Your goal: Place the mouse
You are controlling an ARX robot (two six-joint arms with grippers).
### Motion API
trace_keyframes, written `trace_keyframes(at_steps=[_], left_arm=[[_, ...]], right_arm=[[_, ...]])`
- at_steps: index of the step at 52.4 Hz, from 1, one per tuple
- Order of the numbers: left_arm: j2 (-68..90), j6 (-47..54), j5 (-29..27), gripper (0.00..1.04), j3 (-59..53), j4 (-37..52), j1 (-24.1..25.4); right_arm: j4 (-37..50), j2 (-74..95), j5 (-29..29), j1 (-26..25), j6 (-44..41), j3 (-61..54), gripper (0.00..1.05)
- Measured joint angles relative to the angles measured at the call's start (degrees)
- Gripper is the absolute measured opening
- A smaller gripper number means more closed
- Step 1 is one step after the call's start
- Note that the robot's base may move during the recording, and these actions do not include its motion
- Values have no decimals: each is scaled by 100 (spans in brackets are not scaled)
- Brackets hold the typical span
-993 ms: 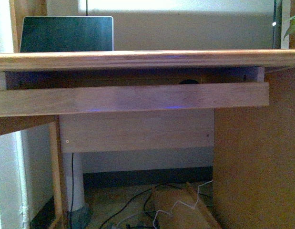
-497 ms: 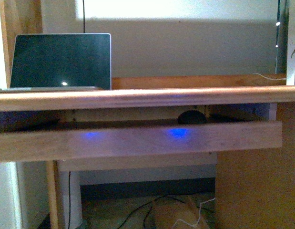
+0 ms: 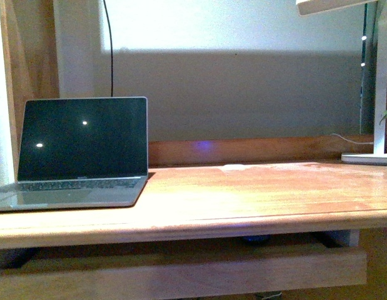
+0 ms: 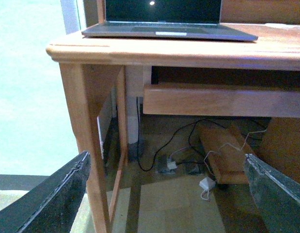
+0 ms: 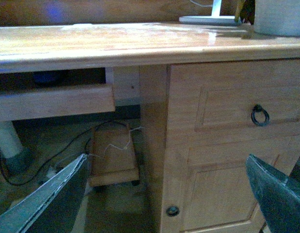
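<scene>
The mouse [image 3: 256,239] shows only as a small dark blue sliver on the pull-out tray [image 3: 180,272], just under the desktop's front edge. It also shows as a dark blue shape in the shadow under the desktop in the right wrist view [image 5: 45,77]. My left gripper [image 4: 164,204] is open and empty, low in front of the desk's left leg [image 4: 94,145]. My right gripper [image 5: 164,204] is open and empty, low in front of the cabinet door [image 5: 222,145]. Neither gripper shows in the front view.
An open laptop [image 3: 80,153] stands at the desktop's left. A white lamp base [image 3: 367,158] stands at the back right, and a small flat white disc [image 3: 234,167] lies near the back. Cables and a wooden dolly [image 4: 222,155] lie on the floor under the desk.
The front view has risen from below the desktop to above it. The mouse, seen plainly before, is now almost hidden behind the desk's front edge.
</scene>
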Motion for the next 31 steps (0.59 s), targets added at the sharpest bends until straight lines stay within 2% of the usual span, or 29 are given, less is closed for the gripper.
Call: trace_keyframes(at_steps=[5,8,10,16,22,31], left_arm=[[2,0,-2,97,2,-2,0],[341,-369,-389,97,238,-688,-164],[557,-503,-422,97,304,-868,-219],[1220,-415,-330,97,310,-691,-356],[2192,149,221,97,382,68,-76],[4411,1620,890,97,796,2094,601]], right_arm=[[0,0,2,0,2,0,97],[0,0,0,0,2,0,97],[0,0,4,0,2,0,97],[0,0,0,0,2,0,97],[0,0,-4,0,2,0,97],[0,0,0,0,2,0,97]])
